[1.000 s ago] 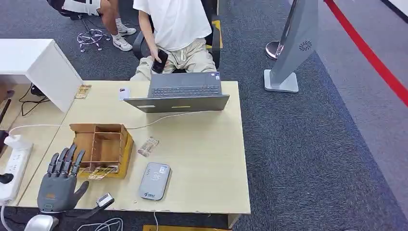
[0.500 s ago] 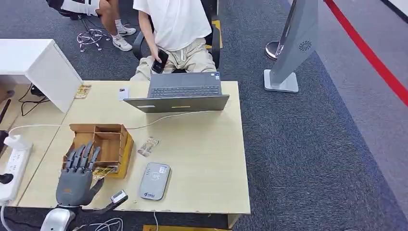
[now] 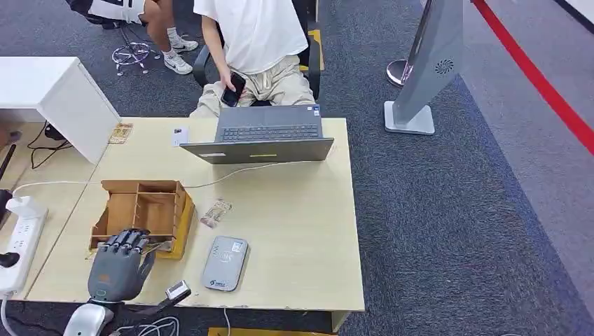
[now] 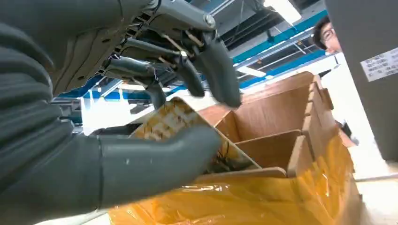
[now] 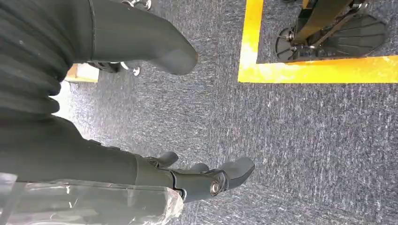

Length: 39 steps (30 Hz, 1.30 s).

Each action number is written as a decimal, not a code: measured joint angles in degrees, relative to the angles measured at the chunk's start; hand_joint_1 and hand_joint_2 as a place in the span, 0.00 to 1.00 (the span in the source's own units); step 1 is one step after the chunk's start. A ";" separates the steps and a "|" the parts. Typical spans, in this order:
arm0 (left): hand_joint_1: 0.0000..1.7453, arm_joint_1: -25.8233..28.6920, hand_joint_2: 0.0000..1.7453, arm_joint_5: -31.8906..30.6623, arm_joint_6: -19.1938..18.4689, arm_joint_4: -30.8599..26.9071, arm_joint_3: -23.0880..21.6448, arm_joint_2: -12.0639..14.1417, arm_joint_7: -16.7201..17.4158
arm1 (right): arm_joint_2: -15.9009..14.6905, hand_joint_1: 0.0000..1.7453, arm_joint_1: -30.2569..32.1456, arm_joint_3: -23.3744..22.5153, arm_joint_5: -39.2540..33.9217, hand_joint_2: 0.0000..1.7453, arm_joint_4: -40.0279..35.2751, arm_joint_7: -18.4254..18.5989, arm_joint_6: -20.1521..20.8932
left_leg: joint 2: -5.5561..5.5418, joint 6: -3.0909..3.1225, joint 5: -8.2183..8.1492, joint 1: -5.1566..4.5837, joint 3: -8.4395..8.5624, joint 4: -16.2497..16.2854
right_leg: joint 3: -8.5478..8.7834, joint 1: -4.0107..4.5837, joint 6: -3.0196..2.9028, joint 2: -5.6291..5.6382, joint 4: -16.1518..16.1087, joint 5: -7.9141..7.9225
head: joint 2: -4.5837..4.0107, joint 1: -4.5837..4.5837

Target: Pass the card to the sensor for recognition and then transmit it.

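**Left hand closing on card at organiser's near compartment**

While the left hand (image 3: 120, 264) reaches into the near edge of the wooden organiser (image 3: 143, 210), its thumb and fingers (image 4: 213, 70) bracket a yellow-printed card (image 4: 171, 123) propped in that front slot. The left wrist view shows the thumb under the card and the fingers curled just above it; whether the pinch is complete I cannot tell. The card stands tilted, presumably so a hand can take its free edge. The grey sensor (image 3: 225, 263) lies flat on the table (image 3: 301, 231) at three o'clock from the hand, near, evidently for a short transfer. The right hand (image 5: 206, 180) hangs over carpet, fingers apart, holding nothing.
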 joint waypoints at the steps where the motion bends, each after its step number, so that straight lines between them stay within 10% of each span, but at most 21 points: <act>1: 1.00 0.00 1.00 0.00 0.00 0.04 0.00 0.00 -0.26 | 0.00 0.00 0.01 0.00 0.00 1.00 0.00 0.02 -0.02 | 0.00 0.00 0.00 0.00 0.00 0.00 | 0.00 0.00 0.00 0.00 0.00 0.00 | 0.00 -0.02; 21: 1.00 -1.40 1.00 -0.39 0.00 1.22 0.72 -1.77 -1.09 | 0.00 0.00 0.01 0.00 -0.11 1.00 0.00 0.61 -0.24 | 0.00 0.00 0.00 0.00 -0.01 0.00 | 0.01 0.00 0.00 0.01 0.00 0.00 | 0.00 -0.02; 22: 0.00 -1.41 1.00 -0.50 0.00 1.22 0.83 -1.90 -1.09 | 0.00 0.00 0.03 0.00 -0.11 1.00 0.02 0.61 -0.24 | 0.00 0.00 0.00 0.00 0.00 0.00 | 0.01 0.00 0.00 0.00 0.00 0.00 | 0.00 0.00; 39: 0.00 -0.76 1.00 1.11 0.04 -1.12 3.63 -2.93 -3.96 | 0.00 0.00 0.03 0.00 -1.03 1.00 0.04 0.81 -0.53 | -0.01 0.00 0.00 0.00 -0.03 0.00 | 0.02 0.00 0.00 -0.01 0.00 0.00 | 0.00 0.00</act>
